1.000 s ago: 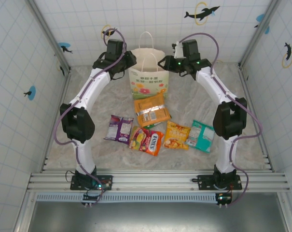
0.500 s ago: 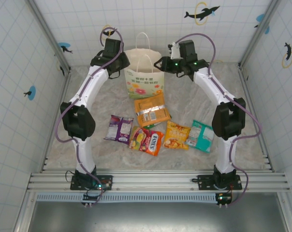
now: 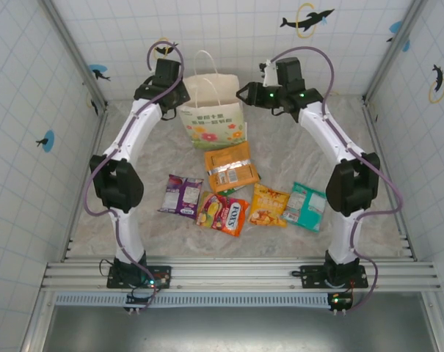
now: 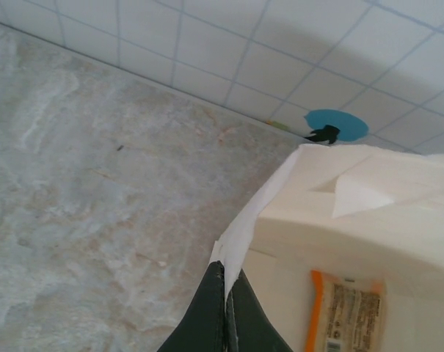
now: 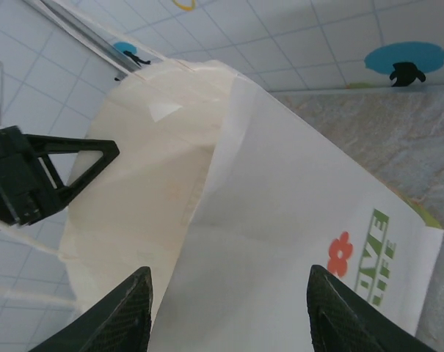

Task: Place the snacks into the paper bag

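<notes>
My left gripper (image 4: 226,301) pinches the paper bag (image 4: 354,220) rim, right gripper (image 5: 229,297) open astride it: light, floppy, tears easily.

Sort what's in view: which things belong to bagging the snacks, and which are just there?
Part of the job:
paper bag
orange packet
purple packet
FOX'S packet
yellow-orange packet
teal-white packet
left gripper, shut on the bag's rim
right gripper, open astride the rim

Just there:
dolphin sticker
metal rail
</notes>
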Controlling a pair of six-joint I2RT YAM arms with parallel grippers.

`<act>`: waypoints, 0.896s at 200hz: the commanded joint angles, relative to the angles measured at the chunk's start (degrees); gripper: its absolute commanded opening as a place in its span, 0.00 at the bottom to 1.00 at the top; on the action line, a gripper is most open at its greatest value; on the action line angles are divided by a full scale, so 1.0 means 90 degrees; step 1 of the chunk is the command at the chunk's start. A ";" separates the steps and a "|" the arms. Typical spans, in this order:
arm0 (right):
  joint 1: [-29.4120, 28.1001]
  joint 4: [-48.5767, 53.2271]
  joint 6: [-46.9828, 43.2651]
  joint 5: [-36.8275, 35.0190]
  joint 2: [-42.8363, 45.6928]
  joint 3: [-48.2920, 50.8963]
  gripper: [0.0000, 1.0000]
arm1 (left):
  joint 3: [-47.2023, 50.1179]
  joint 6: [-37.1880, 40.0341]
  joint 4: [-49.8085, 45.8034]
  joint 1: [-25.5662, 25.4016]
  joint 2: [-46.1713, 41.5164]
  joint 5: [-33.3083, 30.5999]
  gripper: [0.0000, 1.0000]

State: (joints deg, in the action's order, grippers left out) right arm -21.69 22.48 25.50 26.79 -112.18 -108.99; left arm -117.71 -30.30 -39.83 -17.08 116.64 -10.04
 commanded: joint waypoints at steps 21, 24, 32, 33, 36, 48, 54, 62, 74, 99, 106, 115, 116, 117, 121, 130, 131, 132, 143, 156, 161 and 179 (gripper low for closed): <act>-0.0016 -0.0199 0.0061 -0.0027 0.0503 0.0506 0.57 | -0.0091 0.0225 -0.0535 0.0345 -0.0529 -0.0080 0.00; -0.0028 -0.0227 0.0074 -0.0027 0.0518 0.0540 0.57 | -0.0086 0.0239 -0.0576 0.0365 -0.0548 -0.0080 0.00; -0.0060 -0.0277 0.0098 -0.0018 0.0564 0.0627 0.57 | -0.0040 0.0261 -0.0652 0.0412 -0.0616 -0.0071 0.00; -0.0065 -0.0284 0.0097 -0.0018 0.0572 0.0636 0.57 | -0.0033 0.0266 -0.0662 0.0413 -0.0626 -0.0068 0.00; -0.0069 -0.0298 0.0105 -0.0017 0.0584 0.0665 0.57 | -0.0014 0.0271 -0.0691 0.0424 -0.0650 -0.0059 0.00; -0.0108 -0.0334 0.0126 -0.0008 0.0627 0.0734 0.57 | 0.0090 0.0315 -0.0812 0.0499 -0.0783 -0.0079 0.00; -0.0124 -0.0330 0.0134 -0.0007 0.0637 0.0746 0.57 | 0.0166 0.0343 -0.0865 0.0537 -0.0876 -0.0096 0.00; -0.0146 -0.0314 0.0137 0.0002 0.0657 0.0754 0.57 | 0.0278 0.0372 -0.0945 0.0594 -0.0994 -0.0137 0.00; -0.0184 -0.0314 0.0153 0.0002 0.0686 0.0783 0.57 | 0.0474 0.0407 -0.1045 0.0691 -0.1193 -0.0205 0.00; -0.0338 -0.0349 0.0181 -0.0007 0.0775 0.0877 0.57 | 0.0959 0.0469 -0.1202 0.0914 -0.1656 -0.0268 0.00; -0.0376 -0.0361 0.0180 -0.0017 0.0784 0.0912 0.57 | 0.1087 0.0480 -0.1232 0.0966 -0.1793 -0.0275 0.00; -0.0459 -0.0395 0.0199 -0.0032 0.0818 0.0979 0.57 | 0.1276 0.0492 -0.1263 0.1031 -0.1945 -0.0315 0.00; -0.0470 -0.0406 0.0202 -0.0034 0.0816 0.0988 0.57 | 0.1299 0.0494 -0.1265 0.1040 -0.1964 -0.0327 0.00; -0.0480 -0.0412 0.0203 -0.0036 0.0820 0.0997 0.57 | 0.1325 0.0500 -0.1271 0.1044 -0.1983 -0.0338 0.00; -0.0506 -0.0452 0.0221 -0.0034 0.0832 0.1029 0.57 | 0.1409 0.0505 -0.1272 0.1055 -0.2088 -0.0385 0.00; -0.0594 -0.0499 0.0233 -0.0027 0.0843 0.1088 0.57 | 0.1664 0.0496 -0.1240 0.1100 -0.2308 -0.0490 0.00; -0.0605 -0.0497 0.0233 -0.0032 0.0843 0.1091 0.57 | 0.1693 0.0496 -0.1229 0.1108 -0.2331 -0.0493 0.00; -0.0611 -0.0496 0.0233 -0.0034 0.0843 0.1098 0.57 | 0.1727 0.0501 -0.1224 0.1117 -0.2358 -0.0494 0.00; -0.0706 -0.0495 0.0234 -0.0038 0.0841 0.1114 0.57 | 0.2077 0.0467 -0.1138 0.1201 -0.2632 -0.0497 0.00; -0.0808 -0.0504 0.0256 -0.0051 0.0824 0.1121 0.57 | 0.2401 0.0424 -0.1074 0.1304 -0.2903 -0.0485 0.00; -0.0852 -0.0518 0.0274 -0.0059 0.0824 0.1130 0.57 | 0.2536 0.0427 -0.1064 0.1343 -0.2990 -0.0484 0.00; -0.0957 -0.0566 0.0299 -0.0066 0.0804 0.1124 0.57 | 0.2911 0.0416 -0.1034 0.1434 -0.3250 -0.0528 0.00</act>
State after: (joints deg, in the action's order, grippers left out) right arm -29.17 20.01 27.57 26.61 -107.15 -99.98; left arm -94.87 -26.98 -48.90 -5.30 90.74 -13.21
